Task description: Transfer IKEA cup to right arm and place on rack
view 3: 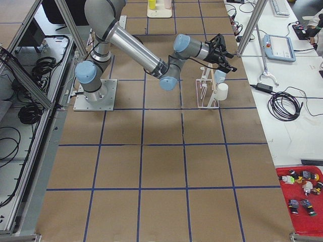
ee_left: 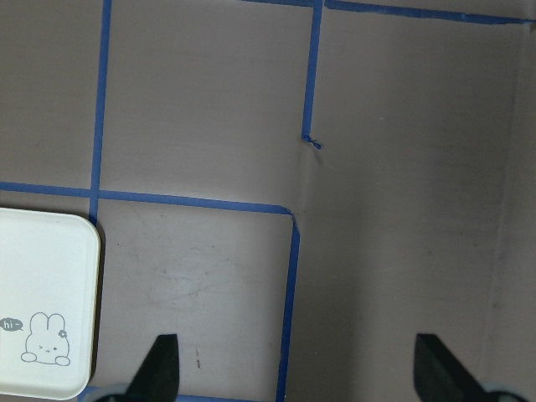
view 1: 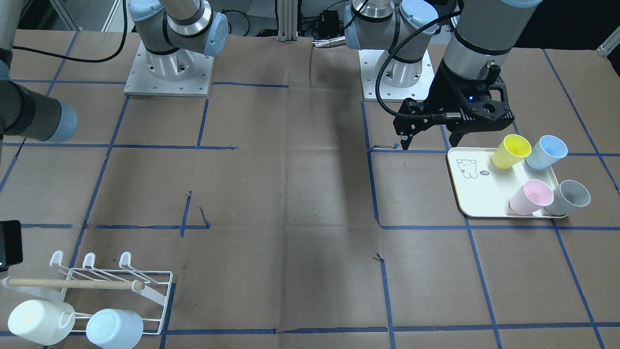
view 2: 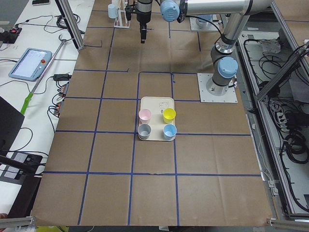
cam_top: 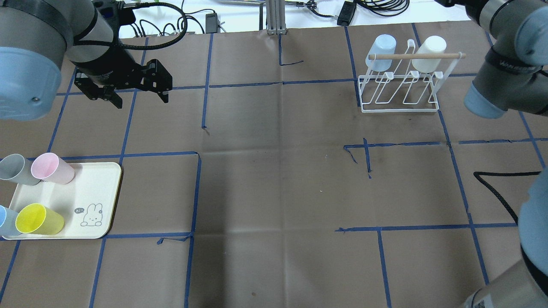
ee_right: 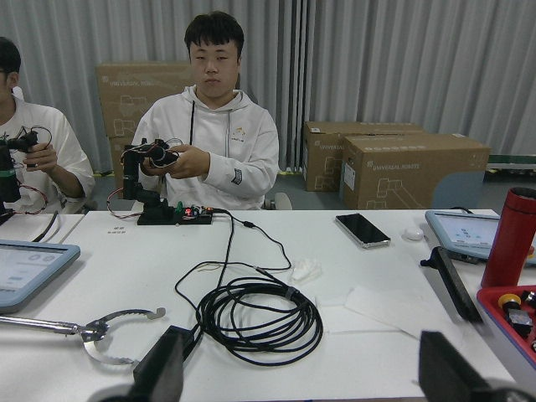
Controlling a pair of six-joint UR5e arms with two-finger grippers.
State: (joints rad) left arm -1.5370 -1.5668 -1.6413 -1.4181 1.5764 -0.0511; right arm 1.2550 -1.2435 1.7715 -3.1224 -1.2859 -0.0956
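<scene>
The yellow cup (cam_top: pixel 39 219), the pink cup (cam_top: pixel 53 169) and two others stand upright on the tray (cam_top: pixel 102 184) at the overhead view's lower left. Their mouths are up and their long axes vertical, which suits a side grasp. The left gripper (cam_top: pixel 140 99) hovers above them in frame, jaws released and empty. The right gripper (ee_right: pixel 306 381) hangs near the rack (cam_top: pixel 398 111), jaws spread, probably for the handover.

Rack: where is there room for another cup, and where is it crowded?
Free: the three rack prongs on the robot's side, plus bare table between rack and tray. Crowded: the far row, holding a blue cup and a white cup.
</scene>
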